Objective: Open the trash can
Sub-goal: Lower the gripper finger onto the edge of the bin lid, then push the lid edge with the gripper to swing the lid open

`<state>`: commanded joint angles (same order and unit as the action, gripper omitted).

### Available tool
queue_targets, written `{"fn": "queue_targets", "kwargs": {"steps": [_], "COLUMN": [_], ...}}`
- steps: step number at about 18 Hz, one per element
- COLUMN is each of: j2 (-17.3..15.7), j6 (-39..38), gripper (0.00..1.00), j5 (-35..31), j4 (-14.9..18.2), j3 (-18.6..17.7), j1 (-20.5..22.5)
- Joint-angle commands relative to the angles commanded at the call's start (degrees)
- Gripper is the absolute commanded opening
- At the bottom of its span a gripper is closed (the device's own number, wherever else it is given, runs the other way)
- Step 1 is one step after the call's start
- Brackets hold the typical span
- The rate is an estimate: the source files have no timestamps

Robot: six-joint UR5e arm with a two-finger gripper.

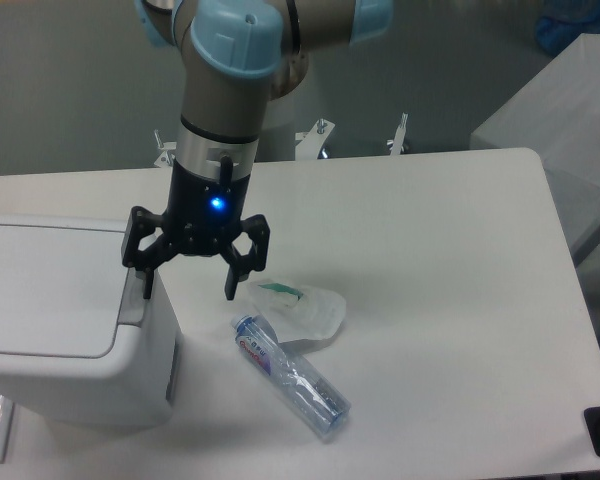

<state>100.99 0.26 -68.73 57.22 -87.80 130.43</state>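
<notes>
Your claw is spread wide, with nothing held between its two black fingers. It hangs over the right edge of the trash can. One finger sits at the grey push tab on the can's right side; you cannot tell if it touches the tab. The other finger points down over the table, just past the can. A small blue light glows on the black body of the claw. Above it you see the silver wrist and a pale blue cap on the arm.

The trash can stands at the left side of the table, near the front. It is big, white and boxy with round corners. Its flat white lid is down.

Just right of the claw lies a crumpled clear wrapper with a bit of green in it. In front of the wrapper, touching it, a clear plastic bottle lies on its side, with its cap end toward the can. The bottle has a label with red and blue on it, but the writing is too small for you to read.

At the far edge of the table stand some small metal clamps.
</notes>
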Motion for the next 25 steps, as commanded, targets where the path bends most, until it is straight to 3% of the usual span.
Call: {"fn": "queue_targets", "kwargs": {"steps": [16, 21, 25], "j2": [1.1, 1.3, 1.2], "j6": [0.0, 1.3, 5.1], "gripper": [1.00, 1.00, 1.00], "j5": [0.0, -0.5, -2.4], "j4": [-0.6, -0.9, -0.6], "j3": [0.5, 5.9, 9.0], "j1": [-0.4, -0.2, 2.5]}}
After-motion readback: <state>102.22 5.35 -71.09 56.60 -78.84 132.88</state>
